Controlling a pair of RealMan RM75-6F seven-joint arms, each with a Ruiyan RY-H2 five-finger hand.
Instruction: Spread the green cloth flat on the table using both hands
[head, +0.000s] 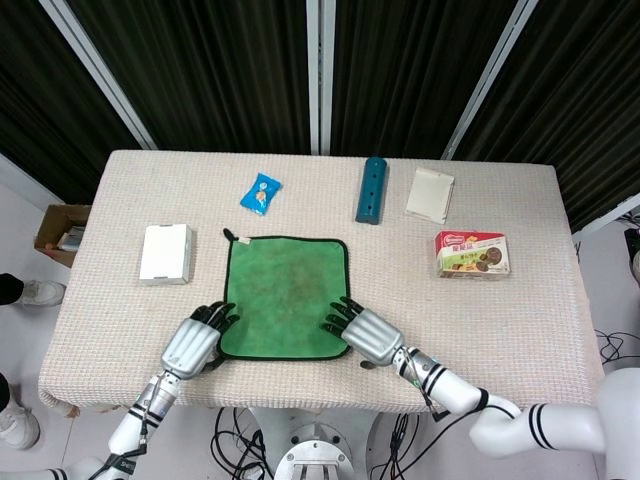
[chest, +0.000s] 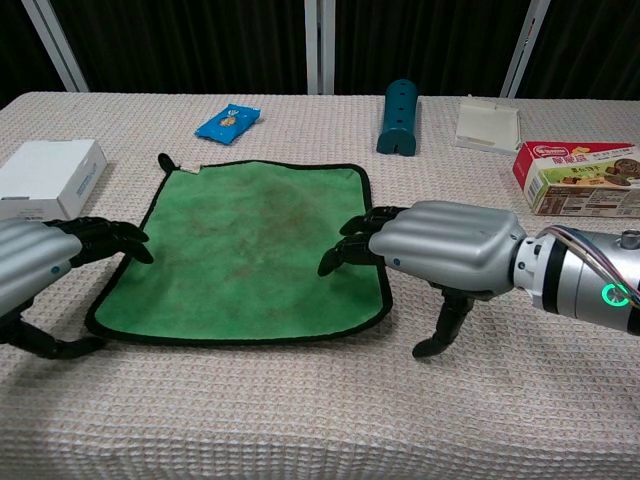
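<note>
Cloth (chest: 245, 245) lies flat between my hands, near edge closest. Left hand (chest: 40, 265) and right hand (chest: 440, 245) hold nothing, fingers spread over its near corners.

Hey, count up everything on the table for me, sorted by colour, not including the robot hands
Green: 1, the green cloth
White: 2, the white box and the white packet
Blue: 1, the snack packet
Teal: 1, the teal cylinder
Red: 1, the biscuit box
Total: 6
</note>
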